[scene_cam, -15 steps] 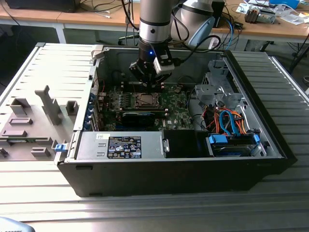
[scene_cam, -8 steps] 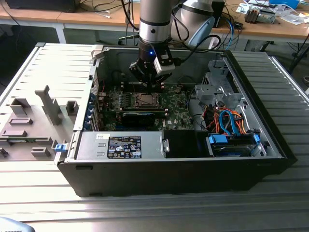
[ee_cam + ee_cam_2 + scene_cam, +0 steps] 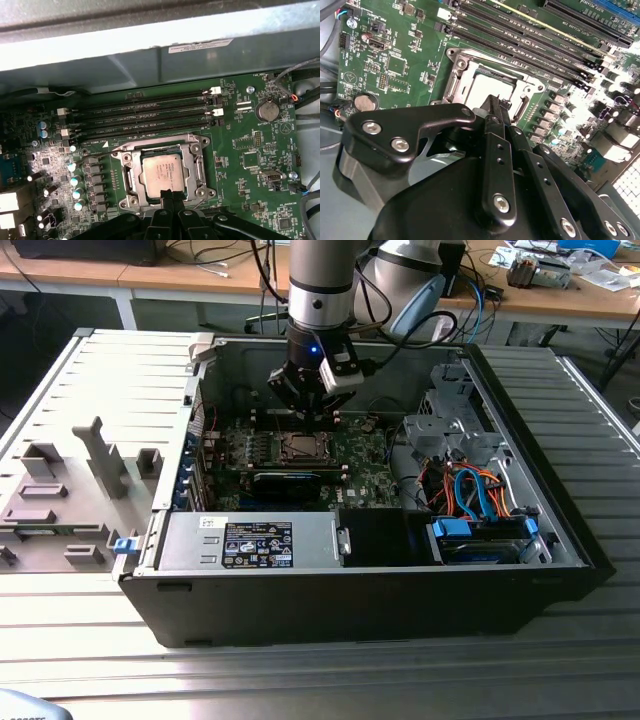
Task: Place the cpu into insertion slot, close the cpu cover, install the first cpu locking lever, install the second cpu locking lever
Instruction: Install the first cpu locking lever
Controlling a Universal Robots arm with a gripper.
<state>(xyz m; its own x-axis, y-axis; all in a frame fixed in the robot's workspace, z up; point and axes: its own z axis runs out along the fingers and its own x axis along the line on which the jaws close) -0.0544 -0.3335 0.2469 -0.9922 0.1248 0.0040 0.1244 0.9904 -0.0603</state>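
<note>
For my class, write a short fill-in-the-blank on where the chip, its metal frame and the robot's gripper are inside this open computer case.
1. The cpu lies in the insertion slot on the ______ motherboard.
2. The cpu cover lies ______ around the chip.
3. The gripper hangs just above the socket's ______.
4. Beside the socket run long black ______ slots.

Missing words: green; closed (flat); edge; memory

An open black computer case (image 3: pixel 560 540) lies on a ribbed grey worktop (image 3: pixel 300 670). Inside are a green motherboard (image 3: pixel 250 150) with long black memory slots (image 3: pixel 145 117), a silver power supply (image 3: pixel 250 540), and orange and blue cables (image 3: pixel 475 495). Grey plastic fixtures (image 3: pixel 100 455) stand at the exterior view's left.
</note>
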